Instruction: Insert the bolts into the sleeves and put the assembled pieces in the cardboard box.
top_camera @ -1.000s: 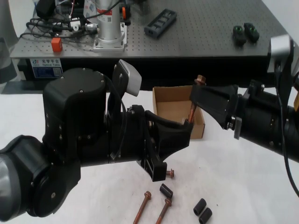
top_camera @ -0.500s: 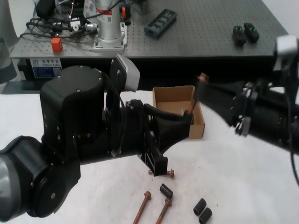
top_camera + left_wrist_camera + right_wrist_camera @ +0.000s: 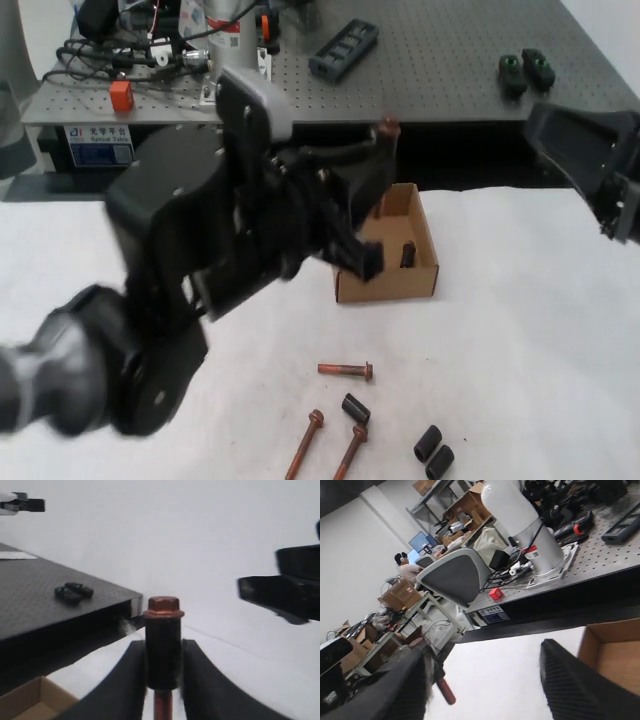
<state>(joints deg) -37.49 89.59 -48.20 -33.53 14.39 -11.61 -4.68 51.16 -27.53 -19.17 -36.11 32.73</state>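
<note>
The left claw [image 3: 162, 647] is clamped on a black sleeve [image 3: 162, 635] with a copper bolt [image 3: 163, 607] through it, the bolt head above the fingers. Below this claw sits the cardboard box [image 3: 390, 285], holding one assembled piece [image 3: 408, 254]. Loose bolts [image 3: 345, 370] and sleeves [image 3: 355, 408] lie on the white cloth [image 3: 520, 330], nearer the camera. The right claw [image 3: 490, 680], well to the right, has its fingers spread and holds nothing.

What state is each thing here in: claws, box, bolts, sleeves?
Sleeved bolt: assembled, held in the air.
Left gripper: shut on it.
Right gripper: open, empty.
Cardboard box: open, a dark piece inside.
Three bolts: lying loose on the cloth.
Three sleeves: lying loose, unassembled.
</note>
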